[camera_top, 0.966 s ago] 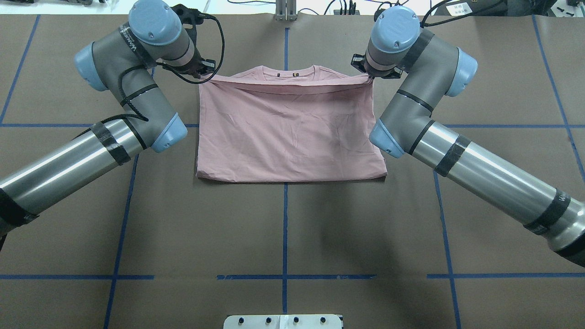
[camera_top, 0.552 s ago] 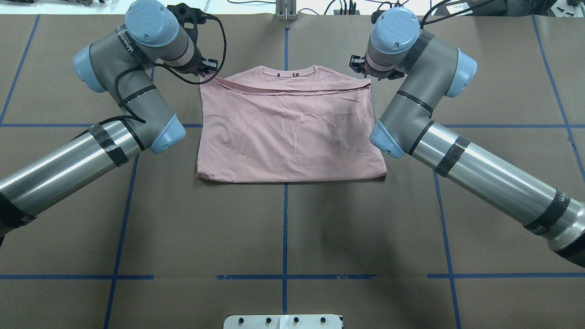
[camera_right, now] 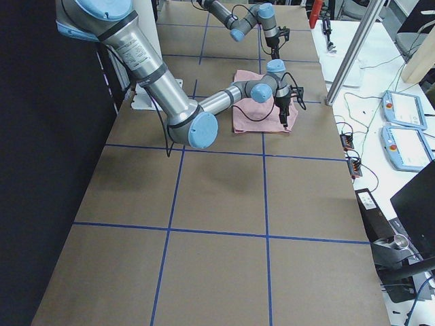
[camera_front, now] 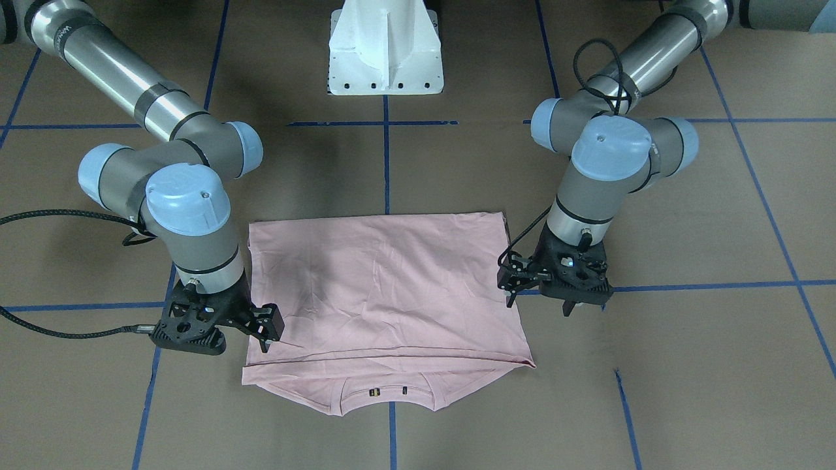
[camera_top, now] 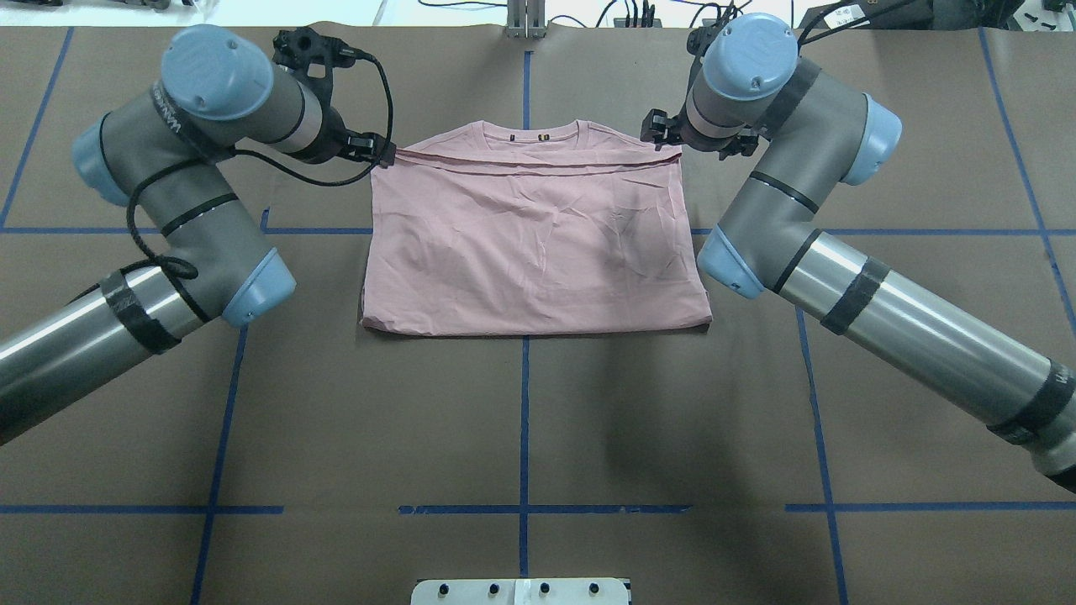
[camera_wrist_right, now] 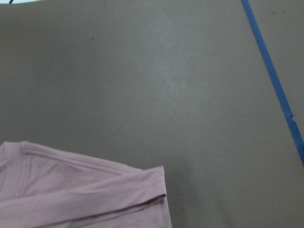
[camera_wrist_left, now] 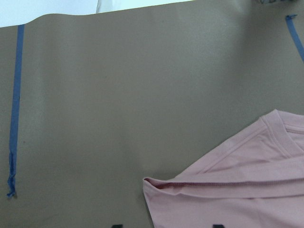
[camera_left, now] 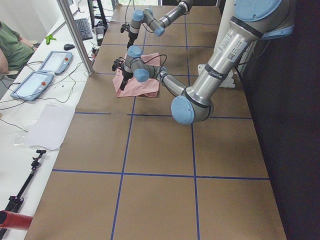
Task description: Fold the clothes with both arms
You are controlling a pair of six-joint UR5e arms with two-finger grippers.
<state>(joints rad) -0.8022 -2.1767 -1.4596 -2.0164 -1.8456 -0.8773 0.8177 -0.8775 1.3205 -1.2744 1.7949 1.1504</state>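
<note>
The pale pink T-shirt [camera_top: 538, 244] lies flat in the far middle of my desk [camera_top: 521, 420]. It is folded across once. The fold line is on the side nearest me, and the hem of the upper layer sits just short of the collar [camera_top: 530, 130] at the far edge.

My left tool [camera_front: 538, 305] hangs just beside the shirt's far left corner. Its fingers are parted and grip nothing. In my left wrist view that corner rests on the brown paper, with the two fingertips showing apart at the bottom edge.

My right tool [camera_front: 243, 343] is at the opposite far corner, close over the shirt's edge. As far as I can see it is also open, with no cloth between its fingers. In my right wrist view that corner lies loose on the desk beside a blue tape line [camera_wrist_right: 273, 76].
</note>
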